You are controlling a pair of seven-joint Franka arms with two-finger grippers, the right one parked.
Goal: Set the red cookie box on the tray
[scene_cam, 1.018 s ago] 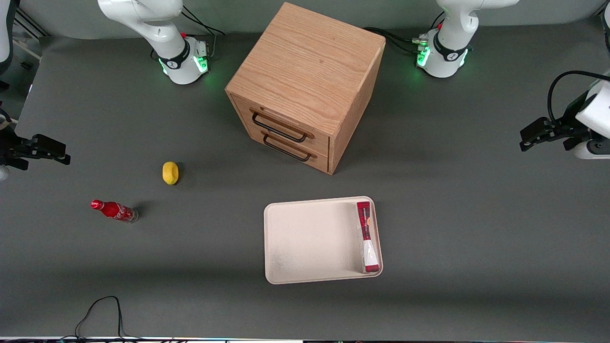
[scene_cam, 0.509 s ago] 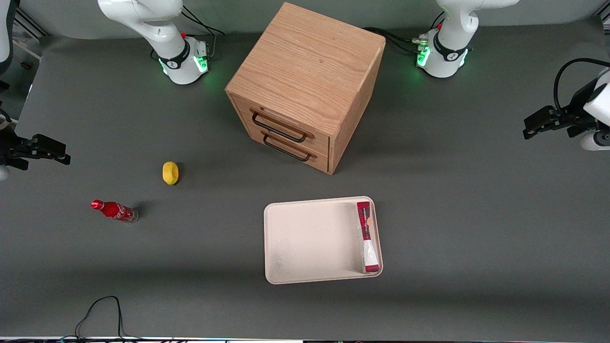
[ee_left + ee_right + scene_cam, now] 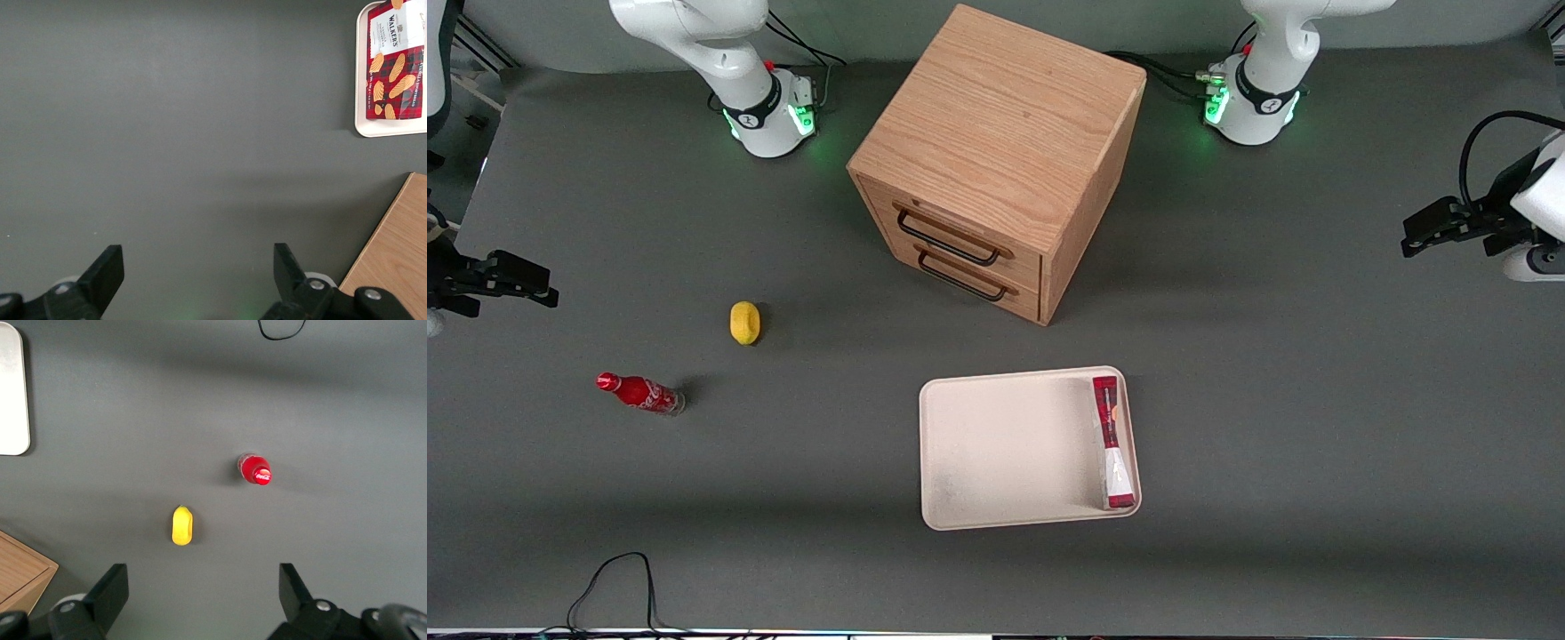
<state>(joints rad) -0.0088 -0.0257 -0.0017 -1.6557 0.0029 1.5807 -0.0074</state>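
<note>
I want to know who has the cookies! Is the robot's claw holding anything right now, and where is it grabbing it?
Nothing. The gripper is open and empty, off at the working arm's end of the table. The red cookie box already lies in the tray.

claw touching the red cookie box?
Apart. Front view: the claw hangs open at the working arm's end of the table, with bare table between it and the red cookie box on the tray.

A dark grey matte desk (image 3: 1316, 427) fills nearly the whole front view, evenly lit from above, with a soft shadow band running along the edge nearest the camera. A light oak cabinet (image 3: 996, 133) stands midway along the edge farthest from the camera, turned at an angle, its 2 drawers shut, each with a black wire handle (image 3: 947, 238). A black cable (image 3: 618, 578) loops over the near edge toward the parked arm's corner.
</note>
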